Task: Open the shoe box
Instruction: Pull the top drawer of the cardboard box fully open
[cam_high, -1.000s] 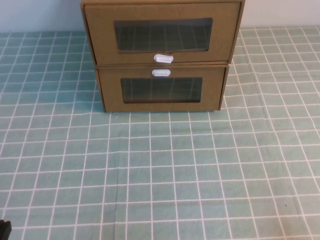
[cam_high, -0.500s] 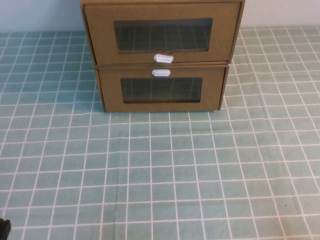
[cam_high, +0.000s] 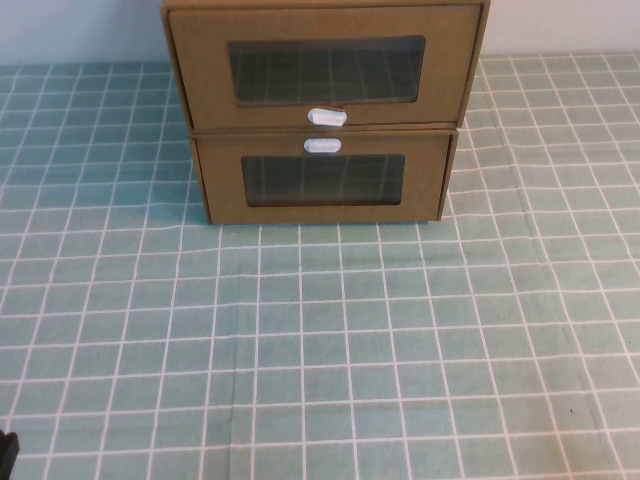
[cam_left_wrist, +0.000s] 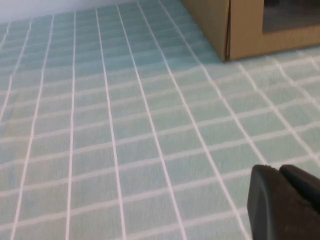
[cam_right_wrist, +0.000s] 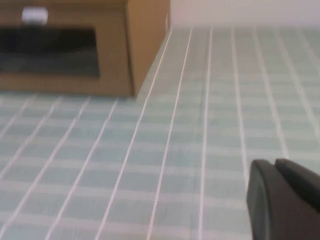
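Observation:
The brown cardboard shoe box (cam_high: 325, 175) stands at the far middle of the table as two stacked drawers, both closed. Each drawer has a dark window and a white handle, the upper handle (cam_high: 327, 117) just above the lower handle (cam_high: 322, 146). My left gripper (cam_left_wrist: 277, 171) is shut and empty, low over the cloth near the front left, well away from the box corner (cam_left_wrist: 240, 30). A dark sliver of the left arm (cam_high: 6, 455) shows at the high view's corner. My right gripper (cam_right_wrist: 274, 163) is shut and empty, short of the box (cam_right_wrist: 75, 50) and to its right.
A green cloth with a white grid (cam_high: 330, 340) covers the whole table. A pale wall stands behind the box.

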